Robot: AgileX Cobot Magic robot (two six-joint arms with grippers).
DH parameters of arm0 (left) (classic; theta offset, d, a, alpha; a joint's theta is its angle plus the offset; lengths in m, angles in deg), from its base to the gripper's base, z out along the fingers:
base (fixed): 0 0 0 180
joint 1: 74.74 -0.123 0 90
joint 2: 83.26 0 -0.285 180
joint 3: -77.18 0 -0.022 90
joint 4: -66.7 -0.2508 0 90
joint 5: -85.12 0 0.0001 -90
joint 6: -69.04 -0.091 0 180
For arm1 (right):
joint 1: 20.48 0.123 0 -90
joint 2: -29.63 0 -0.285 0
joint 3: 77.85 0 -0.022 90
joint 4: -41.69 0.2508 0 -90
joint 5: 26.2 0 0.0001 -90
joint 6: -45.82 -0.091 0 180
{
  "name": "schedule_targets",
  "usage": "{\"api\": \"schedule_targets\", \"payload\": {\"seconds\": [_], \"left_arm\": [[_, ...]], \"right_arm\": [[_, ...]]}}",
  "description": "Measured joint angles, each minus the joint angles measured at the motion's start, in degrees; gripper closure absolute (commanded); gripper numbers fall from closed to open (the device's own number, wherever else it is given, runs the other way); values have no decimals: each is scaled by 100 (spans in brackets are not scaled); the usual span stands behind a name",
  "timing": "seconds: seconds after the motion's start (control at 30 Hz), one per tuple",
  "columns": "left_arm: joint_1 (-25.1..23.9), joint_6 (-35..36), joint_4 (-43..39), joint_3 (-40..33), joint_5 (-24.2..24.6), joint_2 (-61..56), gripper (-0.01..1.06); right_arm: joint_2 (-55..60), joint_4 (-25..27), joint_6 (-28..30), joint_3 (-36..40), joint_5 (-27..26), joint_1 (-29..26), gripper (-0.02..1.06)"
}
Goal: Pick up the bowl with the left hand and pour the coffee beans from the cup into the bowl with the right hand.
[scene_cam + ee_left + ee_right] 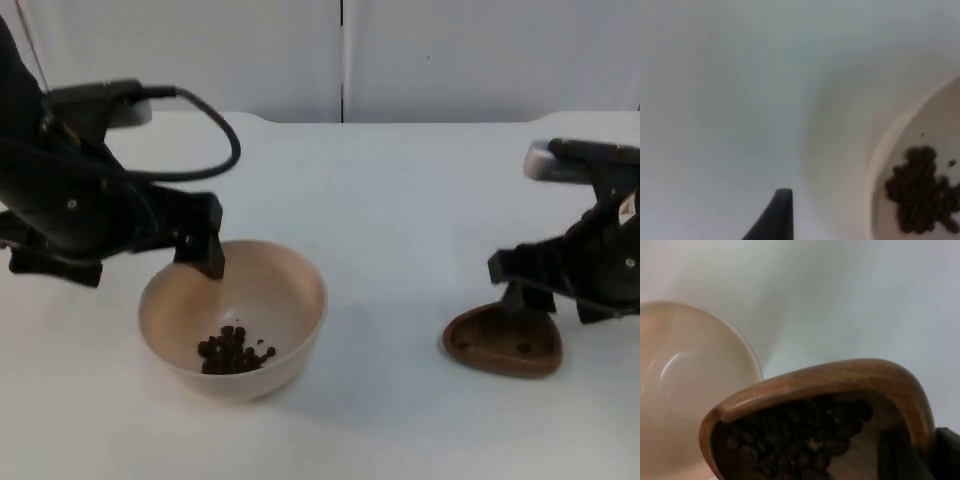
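Top view first: the bowl (233, 318) sits left of centre in the lower half of the frame, with a small heap of coffee beans (234, 351) on its floor. The left gripper (200, 245) comes in from the upper left and has one finger dipped over the bowl's far rim; it is open, not pinched on that rim. At the lower right the wooden cup (503, 343) rests low on the white table (400, 200), well apart from the bowl, with the right gripper (528, 292) part open at its far edge.

Left wrist view: the bowl's pale rim (880, 165) curves past, beans (920, 195) lie inside, and one black fingertip (775, 215) stands outside the wall. The other finger's place cannot be made out.

Right wrist view: the cup (840, 385) is close up and holds plenty of beans (805, 440); the bowl (690, 385) lies beyond it. Dark fingers are at the cup's edge, not holding it.

To do the step well, I judge the left arm should hold the bowl steady and level, while the right arm carries the cup across until its lip hangs over the bowl's middle, then tips slowly so the beans do not bounce out.
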Motion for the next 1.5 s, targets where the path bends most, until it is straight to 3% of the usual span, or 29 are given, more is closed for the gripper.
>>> {"api": "schedule_targets", "payload": {"seconds": [0.2,0.33,0.7,1.03,1.5], "left_arm": [[0,0,0,0,-53,-742,0],[0,0,0,0,-64,-1506,0],[0,0,0,0,-91,-3144,0],[0,-43,0,0,-122,-3611,0],[0,-429,0,-46,202,-4175,0]], "right_arm": [[-838,-23,56,0,245,0,39],[-2188,-124,437,0,615,0,39],[-4724,-128,844,0,747,0,39],[-5520,-138,1000,0,939,0,39],[-6085,-142,1173,0,1480,0,39]]}}
